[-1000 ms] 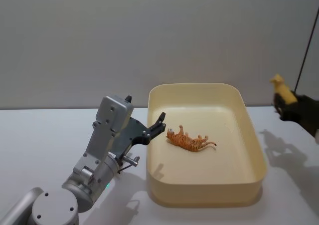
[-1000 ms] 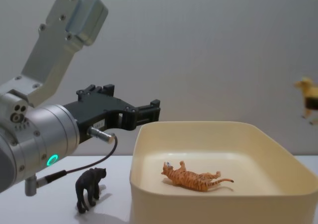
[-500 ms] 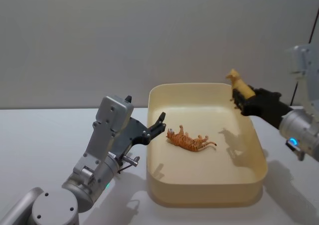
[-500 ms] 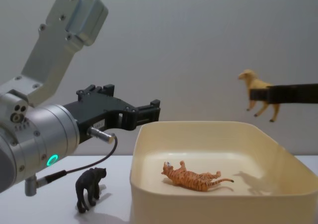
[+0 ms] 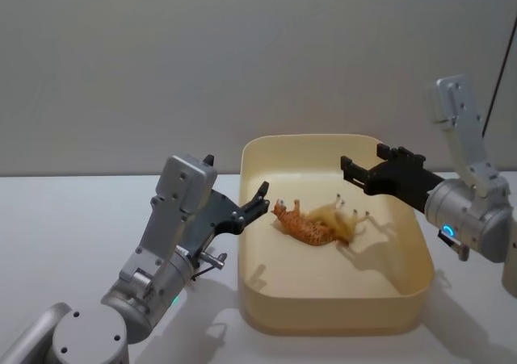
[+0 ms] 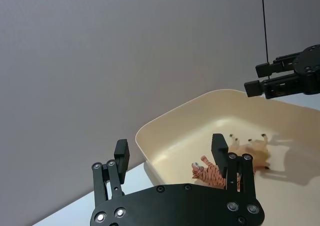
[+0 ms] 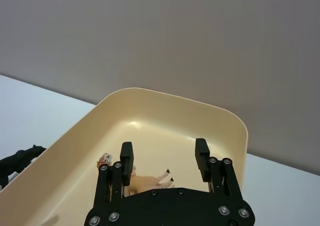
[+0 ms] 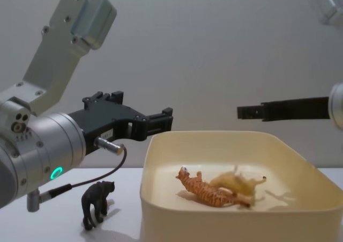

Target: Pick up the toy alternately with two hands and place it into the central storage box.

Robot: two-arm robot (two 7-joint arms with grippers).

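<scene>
The cream-yellow storage box (image 5: 412, 243) stands in the middle of the table. Inside it, a tan yellow toy animal (image 5: 343, 221) lies on its side, legs up, against an orange striped tiger (image 5: 297, 225). Both also appear in the chest view, the tan toy (image 8: 239, 183) resting on the tiger (image 8: 206, 190). My right gripper (image 5: 358, 173) hovers over the box's far right part, open and empty; in its wrist view the tan toy (image 7: 147, 181) lies below its fingers (image 7: 201, 153). My left gripper (image 5: 260, 198) hangs open and empty at the box's left rim.
A small black toy animal (image 8: 97, 202) stands on the white table left of the box (image 8: 161, 210), beneath my left arm; it also shows in the right wrist view (image 7: 17, 161). A grey wall runs behind the table.
My right gripper moved left over the box and opened; the tan toy dropped from it into the box beside the tiger. The left arm has not moved.
</scene>
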